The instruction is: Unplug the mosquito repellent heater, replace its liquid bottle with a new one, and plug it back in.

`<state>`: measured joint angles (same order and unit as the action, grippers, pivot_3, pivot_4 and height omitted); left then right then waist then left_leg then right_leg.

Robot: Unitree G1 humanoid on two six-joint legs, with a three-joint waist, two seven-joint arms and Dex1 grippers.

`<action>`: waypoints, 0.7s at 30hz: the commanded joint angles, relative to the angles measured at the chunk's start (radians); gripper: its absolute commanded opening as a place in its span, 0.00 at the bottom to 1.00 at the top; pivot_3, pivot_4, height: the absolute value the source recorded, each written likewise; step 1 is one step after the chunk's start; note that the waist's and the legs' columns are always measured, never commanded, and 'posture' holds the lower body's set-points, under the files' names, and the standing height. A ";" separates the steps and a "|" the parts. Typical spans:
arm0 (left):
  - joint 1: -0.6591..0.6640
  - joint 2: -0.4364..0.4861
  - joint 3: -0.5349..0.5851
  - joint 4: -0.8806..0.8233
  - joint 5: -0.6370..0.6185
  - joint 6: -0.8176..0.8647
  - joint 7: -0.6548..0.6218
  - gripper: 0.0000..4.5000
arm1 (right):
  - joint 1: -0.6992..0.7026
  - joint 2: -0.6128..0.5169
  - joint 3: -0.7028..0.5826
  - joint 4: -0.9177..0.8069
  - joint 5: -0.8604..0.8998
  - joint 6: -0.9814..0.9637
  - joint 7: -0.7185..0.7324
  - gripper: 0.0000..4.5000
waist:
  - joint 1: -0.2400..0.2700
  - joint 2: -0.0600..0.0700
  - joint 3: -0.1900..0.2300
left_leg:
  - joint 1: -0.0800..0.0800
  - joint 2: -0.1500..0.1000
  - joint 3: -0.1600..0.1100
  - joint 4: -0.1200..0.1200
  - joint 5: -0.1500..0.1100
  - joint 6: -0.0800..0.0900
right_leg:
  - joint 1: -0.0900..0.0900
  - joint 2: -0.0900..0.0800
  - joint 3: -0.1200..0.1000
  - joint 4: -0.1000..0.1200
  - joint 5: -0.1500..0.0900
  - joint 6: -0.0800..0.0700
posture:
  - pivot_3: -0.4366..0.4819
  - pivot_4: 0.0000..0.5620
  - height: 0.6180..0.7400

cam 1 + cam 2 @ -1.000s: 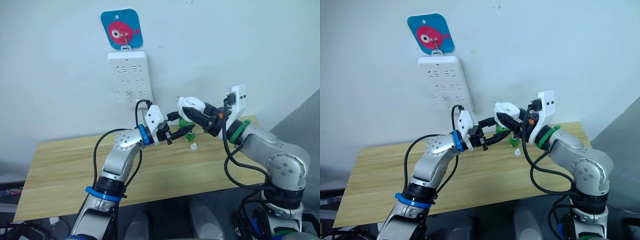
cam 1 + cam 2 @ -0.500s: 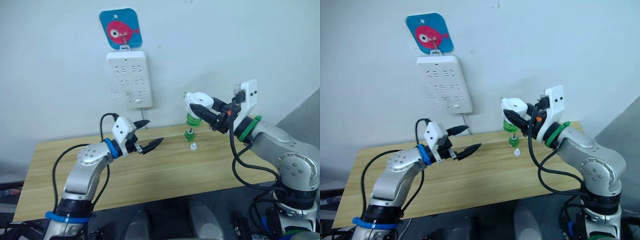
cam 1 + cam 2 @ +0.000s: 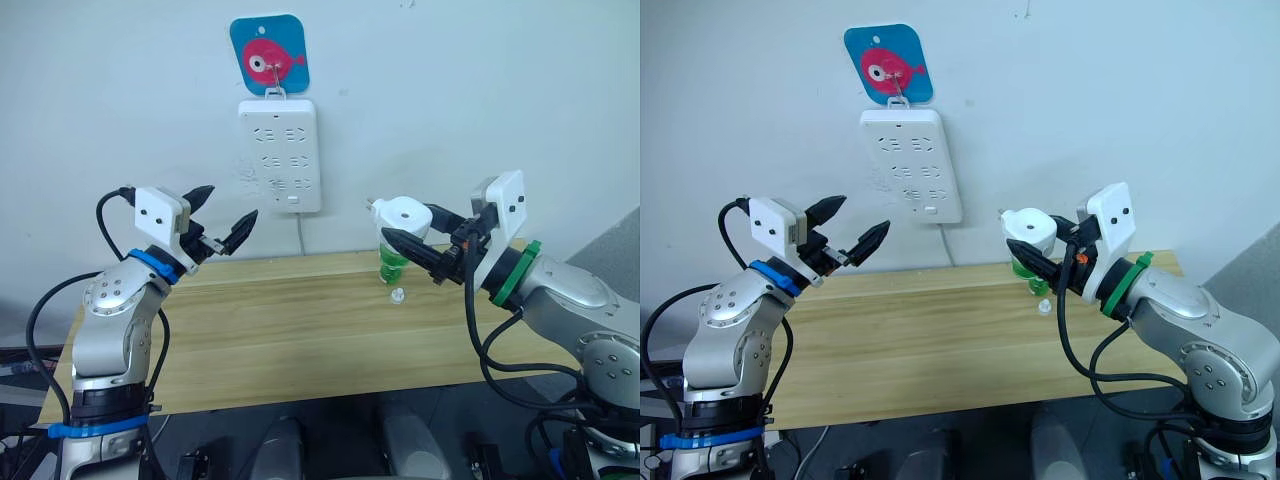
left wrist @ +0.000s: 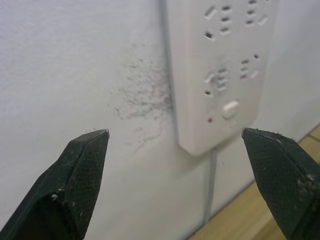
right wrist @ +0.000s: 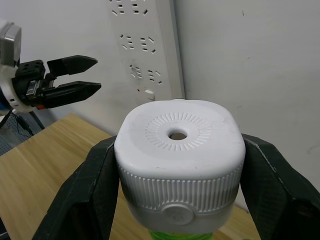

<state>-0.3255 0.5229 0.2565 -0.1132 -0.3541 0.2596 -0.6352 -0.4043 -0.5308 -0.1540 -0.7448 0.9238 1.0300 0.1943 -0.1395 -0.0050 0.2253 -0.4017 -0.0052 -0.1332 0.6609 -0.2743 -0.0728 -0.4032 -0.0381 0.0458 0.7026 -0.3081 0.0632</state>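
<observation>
Left pincer (image 3: pixel 220 222) wide open, empty, raised over the left end of the wooden surface (image 3: pixel 280 320), pointing toward the wall. White power strip (image 3: pixel 279 154) hangs on the wall under a blue fish tag (image 3: pixel 269 55), all sockets free, cord dropping behind the surface. Right pincer (image 3: pixel 413 236) clamped on the mosquito repellent heater (image 3: pixel 405 213), held in the air above the surface's right part, unplugged, vent hole facing the wrist camera. Green liquid bottle (image 3: pixel 393 262) hangs beneath it. Small white cap (image 3: pixel 399 296) lies on the surface just below.
</observation>
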 commanded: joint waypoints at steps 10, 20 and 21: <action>-0.174 0.022 -0.064 0.159 0.015 -0.017 -0.056 0.86 | -0.022 -0.017 0.010 -0.077 0.028 -0.020 -0.026 0.66 | -0.002 0.000 0.000 | 0.000 0.000 0.000 0.000 0.000 0.000 | 0.000 0.000 0.000 0.000 0.000 0.000 | 0.24 0.36 0.95; -0.305 0.018 -0.118 0.322 0.036 -0.056 -0.147 0.86 | -0.013 -0.016 0.012 -0.097 0.046 -0.016 -0.058 0.66 | 0.011 0.000 0.000 | 0.001 -0.001 -0.003 0.002 0.001 0.000 | 0.004 0.000 -0.003 0.001 0.000 0.000 | 0.22 0.37 0.95; -0.316 0.019 -0.124 0.333 0.037 -0.062 -0.164 0.86 | -0.013 -0.017 0.012 -0.098 0.048 -0.016 -0.061 0.66 | 0.013 0.000 0.000 | 0.002 -0.001 -0.004 0.003 0.001 0.000 | 0.005 0.000 -0.003 0.001 0.000 0.000 | 0.22 0.37 0.95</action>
<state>-0.5978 0.5344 0.1536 0.2136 -0.3147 0.2115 -0.7767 -0.4107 -0.5434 -0.1331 -0.8001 0.9494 1.0302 0.1413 -0.1261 -0.0051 0.2254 -0.3999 -0.0060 -0.1375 0.6638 -0.2731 -0.0731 -0.3979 -0.0382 0.0422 0.7037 -0.3080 0.0634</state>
